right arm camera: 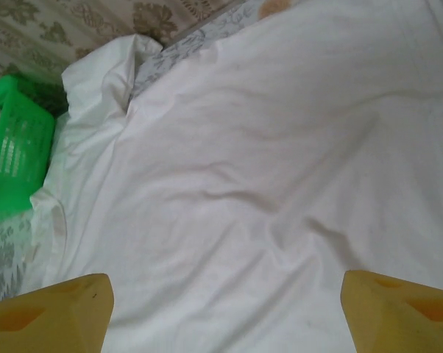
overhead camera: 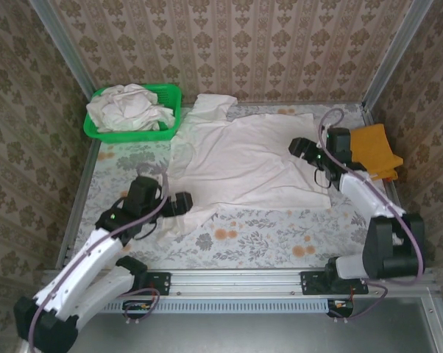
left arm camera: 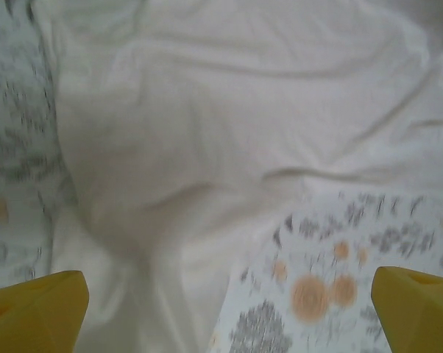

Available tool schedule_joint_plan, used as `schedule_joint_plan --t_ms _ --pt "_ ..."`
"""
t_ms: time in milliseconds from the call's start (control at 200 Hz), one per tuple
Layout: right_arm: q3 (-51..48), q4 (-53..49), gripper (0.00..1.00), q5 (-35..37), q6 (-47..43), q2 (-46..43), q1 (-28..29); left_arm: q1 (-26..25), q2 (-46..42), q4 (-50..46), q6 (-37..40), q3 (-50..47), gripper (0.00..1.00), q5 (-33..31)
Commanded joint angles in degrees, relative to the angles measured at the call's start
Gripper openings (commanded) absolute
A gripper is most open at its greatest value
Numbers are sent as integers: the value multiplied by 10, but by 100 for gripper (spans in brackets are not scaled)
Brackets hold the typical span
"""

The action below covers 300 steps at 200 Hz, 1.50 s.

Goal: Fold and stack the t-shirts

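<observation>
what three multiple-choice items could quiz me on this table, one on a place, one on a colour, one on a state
1. Where does the green basket sit?
A) far left corner of the table
B) near right corner
C) between the arm bases

2. What colour is the shirt beside the right arm?
A) blue
B) orange
C) black

3. How does the off-white shirt mid-table lie?
A) rolled up
B) folded small
C) spread out

Key: 1 A, it stands at the far left; 2 B, orange cloth lies at the right edge; 3 C, it covers the table's middle, opened out.
</observation>
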Motion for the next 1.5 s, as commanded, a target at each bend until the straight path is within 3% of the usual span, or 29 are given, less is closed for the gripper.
schedule_joint_plan --t_ms 0,170,410,560,715,1095,1315,1495 --pt "-38 -28 82 2 -31 -54 0 -30 -35 -61 -43 -42 100 -30" --pt "-82 -9 83 17 -22 -88 0 -65 -38 -11 -38 -110 100 -19" --pt "-93 25 83 0 4 -68 2 -70 -34 34 -17 -170 97 -9" --pt "-88 32 83 -4 11 -57 4 -71 -32 65 -21 -196 75 -4" --pt "-85 31 83 -1 10 -55 5 -79 -38 55 -18 -196 68 -1" --pt "-89 31 83 -3 24 -56 12 -79 -15 37 -40 -148 0 -8" --pt "-101 -105 81 88 79 -136 22 -70 -10 22 -165 -107 0 6" --pt "-149 -195 80 163 82 -241 23 -42 -10 81 -272 -108 0 79"
